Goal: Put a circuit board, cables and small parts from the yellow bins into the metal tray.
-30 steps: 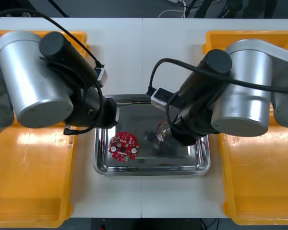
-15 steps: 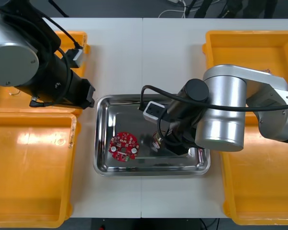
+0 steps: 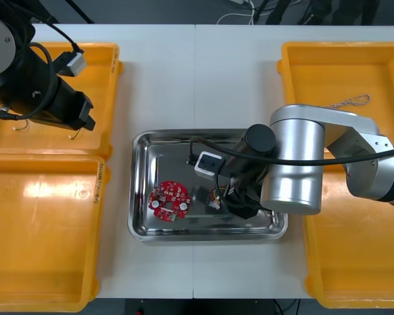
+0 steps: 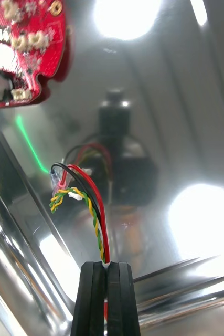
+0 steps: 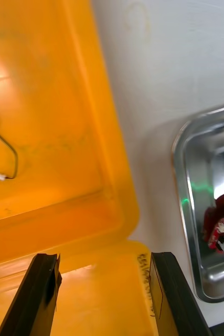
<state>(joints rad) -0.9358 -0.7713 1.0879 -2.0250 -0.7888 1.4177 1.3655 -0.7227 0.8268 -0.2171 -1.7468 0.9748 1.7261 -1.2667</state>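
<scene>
The round red circuit board point(image 3: 169, 200) lies in the left half of the metal tray point(image 3: 144, 147). My right gripper point(image 4: 105, 265) is shut on one end of a red and yellow cable point(image 4: 97, 220), which also has a black strand. The cable point(image 3: 215, 195) hangs just above the tray floor, to the right of the board point(image 4: 22, 47). My left gripper point(image 5: 104, 262) is open and holds nothing. It hovers over the near wall of the far left yellow bin point(image 5: 49, 131), where a thin black cable point(image 5: 7, 152) lies.
A twisted blue and white cable point(image 3: 346, 102) lies in the far right bin point(image 3: 295, 52). Near bins stand at the left point(image 3: 39, 262) and right point(image 3: 354, 275). The tray's rim point(image 5: 182, 199) and the board point(image 5: 223, 231) sit beyond my left gripper's right finger.
My left arm has swung away from the tray's left edge to the far left bin. My right arm has shifted lower over the tray with the cable.
</scene>
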